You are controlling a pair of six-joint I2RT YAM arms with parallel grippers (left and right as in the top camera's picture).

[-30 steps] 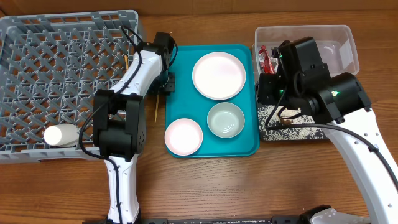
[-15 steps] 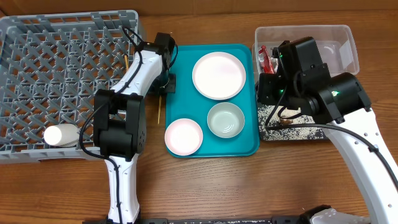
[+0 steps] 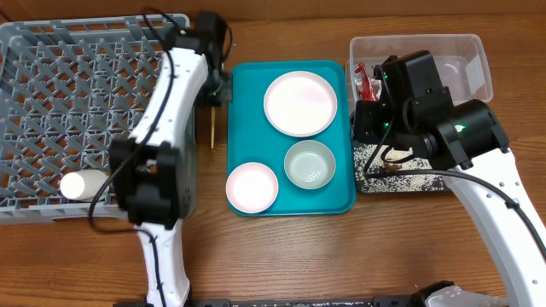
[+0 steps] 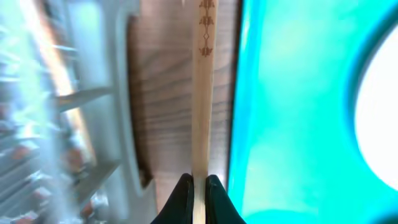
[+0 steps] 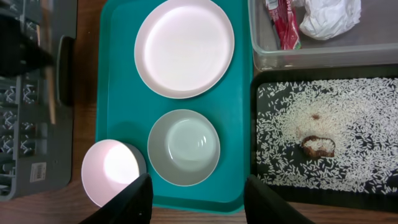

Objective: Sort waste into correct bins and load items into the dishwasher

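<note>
The grey rack [image 3: 51,30] fills the upper left, with a white cup [image 3: 83,185] lying at its lower left. Since half a second ago the left arm has swung toward the top edge. Its claw [image 4: 199,184] pinches a wooden chopstick [image 4: 202,93] between the rack and the teal tray [image 3: 247,111]. The right claw [image 5: 199,198] has not moved and is spread wide and empty to the right of the tray's plate [image 3: 299,103].

The dish rack [image 4: 99,62] is blurred (left wrist view) — the chopstick [image 4: 202,93] leaves the top edge.
</note>
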